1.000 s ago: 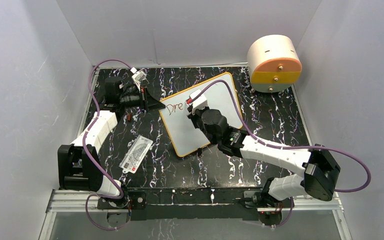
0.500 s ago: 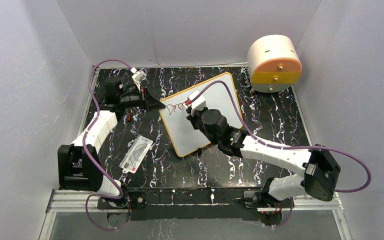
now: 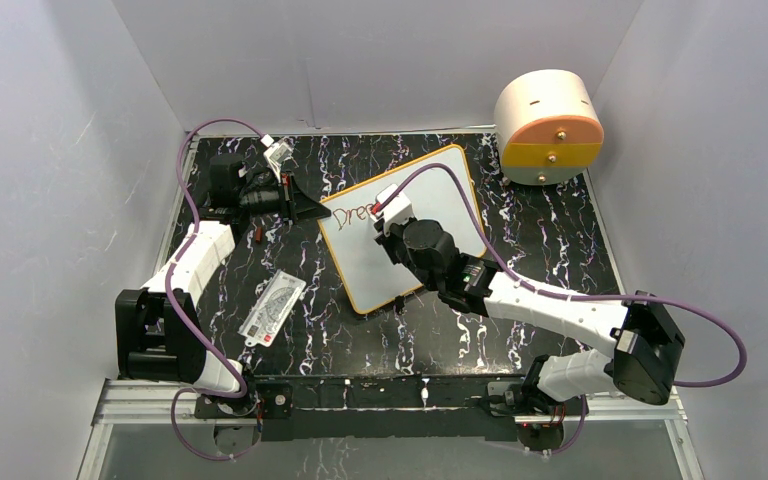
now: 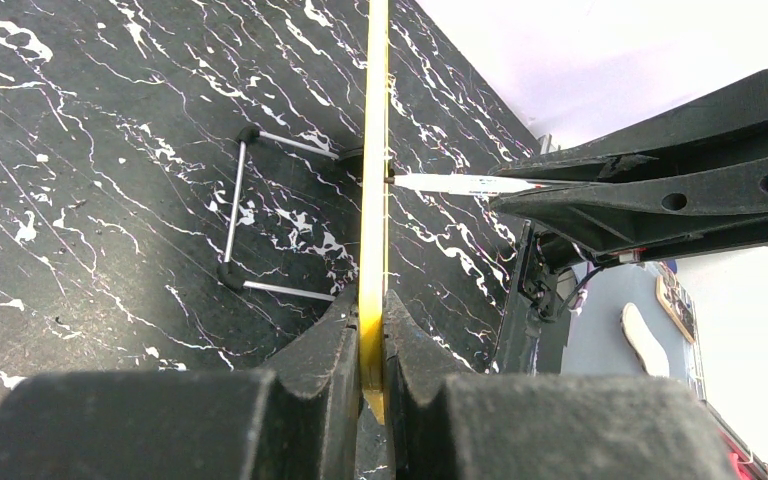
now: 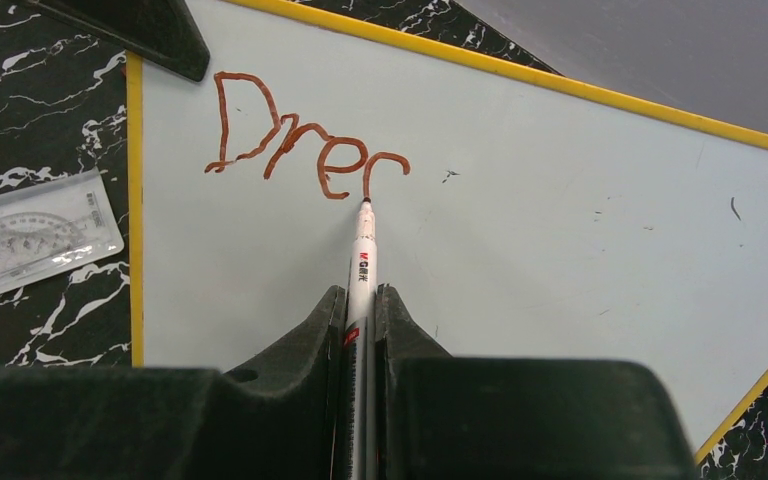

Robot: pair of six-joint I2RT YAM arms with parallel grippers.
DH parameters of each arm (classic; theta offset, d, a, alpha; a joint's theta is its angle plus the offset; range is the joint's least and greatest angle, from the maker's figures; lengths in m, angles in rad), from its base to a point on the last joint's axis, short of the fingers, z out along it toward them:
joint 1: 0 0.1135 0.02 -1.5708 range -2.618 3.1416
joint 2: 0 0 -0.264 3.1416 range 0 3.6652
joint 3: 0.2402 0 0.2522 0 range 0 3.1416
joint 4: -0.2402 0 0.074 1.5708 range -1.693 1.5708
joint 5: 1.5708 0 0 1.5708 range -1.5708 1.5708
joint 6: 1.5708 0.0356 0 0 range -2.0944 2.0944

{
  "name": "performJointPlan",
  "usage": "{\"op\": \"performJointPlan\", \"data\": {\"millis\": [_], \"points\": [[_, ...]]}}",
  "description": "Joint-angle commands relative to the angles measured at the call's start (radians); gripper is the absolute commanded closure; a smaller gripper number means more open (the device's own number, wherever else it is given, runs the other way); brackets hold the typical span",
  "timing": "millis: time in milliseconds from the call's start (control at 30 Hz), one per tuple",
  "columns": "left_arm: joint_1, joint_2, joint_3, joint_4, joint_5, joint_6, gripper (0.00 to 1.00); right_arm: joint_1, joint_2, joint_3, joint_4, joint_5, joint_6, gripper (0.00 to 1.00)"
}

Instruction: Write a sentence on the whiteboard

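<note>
The whiteboard with its orange-yellow frame stands on the black marbled table. The sentence reads "Dre" plus a started stroke in reddish-brown; it also shows in the top view. My right gripper is shut on a white marker, whose tip touches the board at the end of the last stroke. My left gripper is shut on the board's yellow edge at its upper left corner; in the top view it sits at the board's left.
A clear plastic ruler card lies left of the board, also in the right wrist view. A cream and orange cylinder stands at the back right. The board's wire foot shows under it.
The marker has moved slightly right along the first line, adding a new stroke after "Dre". The left arm has not moved.
</note>
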Motion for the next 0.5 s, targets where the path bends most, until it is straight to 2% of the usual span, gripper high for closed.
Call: {"op": "performJointPlan", "data": {"millis": [0,467], "points": [[-0.022,0.024,0.0,-0.067,-0.01,0.03,1.0,-0.005,-0.021,-0.006,-0.005,0.033,0.0,1.0],[-0.023,0.024,0.0,-0.067,-0.005,0.031,1.0,-0.016,-0.005,-0.005,0.081,0.068,-0.026,1.0]]}}
